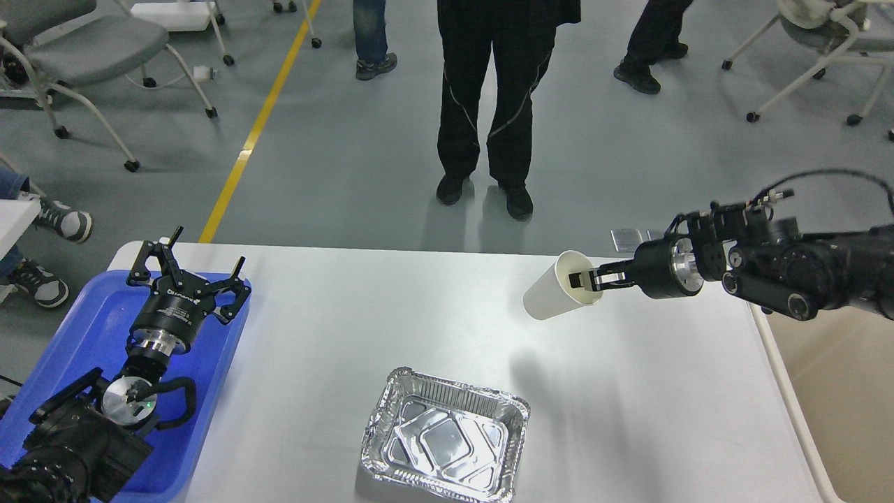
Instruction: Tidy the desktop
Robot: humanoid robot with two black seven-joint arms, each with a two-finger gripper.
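Table (447, 314), the wide matte white rounded-corner top, lay beneath both arms. Right claw (585, 280) pinched the rim of a white paper cup (555, 288), one finger inside, holding it tilted, its base pointing left, lifted above the table's far right part. Left claw (188, 269) hung spread over a blue plastic tray (91, 335) at the table's left edge. A crinkled silver foil tray (445, 436) sat near the table's front centre, roughly between the arms.

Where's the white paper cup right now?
In the head view the white paper cup is on the right, tilted and held by its rim in the right claw above the desktop, beyond the foil tray.
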